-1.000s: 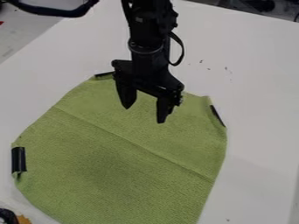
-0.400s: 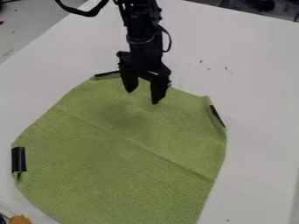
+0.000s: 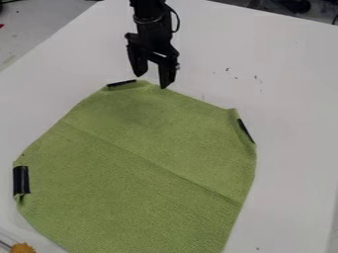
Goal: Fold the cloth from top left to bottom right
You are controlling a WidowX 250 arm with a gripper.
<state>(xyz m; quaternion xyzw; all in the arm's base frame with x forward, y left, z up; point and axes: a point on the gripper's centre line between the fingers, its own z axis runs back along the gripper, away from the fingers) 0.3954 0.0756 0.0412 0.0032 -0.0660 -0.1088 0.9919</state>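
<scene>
On cloth [image 3: 139, 173] edges, black strips [image 3: 21, 180]; orange object [image 3: 23, 248] nearby.

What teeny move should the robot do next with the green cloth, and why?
I'd say the gripper should probably move a little toward the picture's left, over the black strip on the cloth's top-left corner. The fold starts there, the cloth is spread out, and the gripper is beside that strip, its fingers apart and holding nothing.

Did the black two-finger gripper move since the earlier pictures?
Yes, the gripper has moved up the view, from over the flat green cloth to its upper edge.
</scene>
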